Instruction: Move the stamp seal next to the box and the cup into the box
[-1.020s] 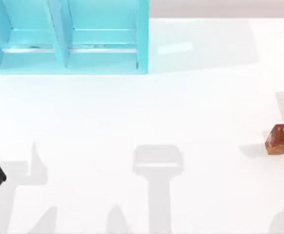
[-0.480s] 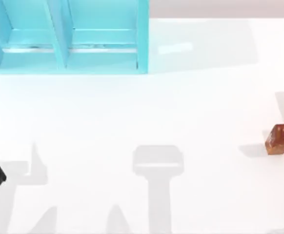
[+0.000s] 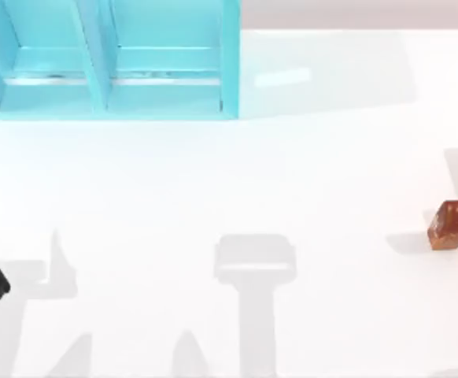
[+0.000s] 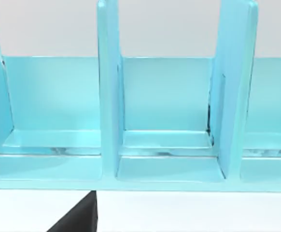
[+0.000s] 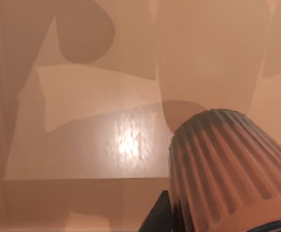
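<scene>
Cup (image 5: 227, 169) close beside right fingers (image 5: 157, 217)

White table (image 3: 213, 181); grey shadows across near half and at right edge.

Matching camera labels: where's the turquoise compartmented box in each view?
Top view: turquoise compartmented box at the upper left, at the table's back.
Left wrist view: straight ahead, its open compartments facing the camera.
Right wrist view: looks instead at a ribbed brown cup over the tabletop.
Shared landmark: the box's upright dividers.
</scene>
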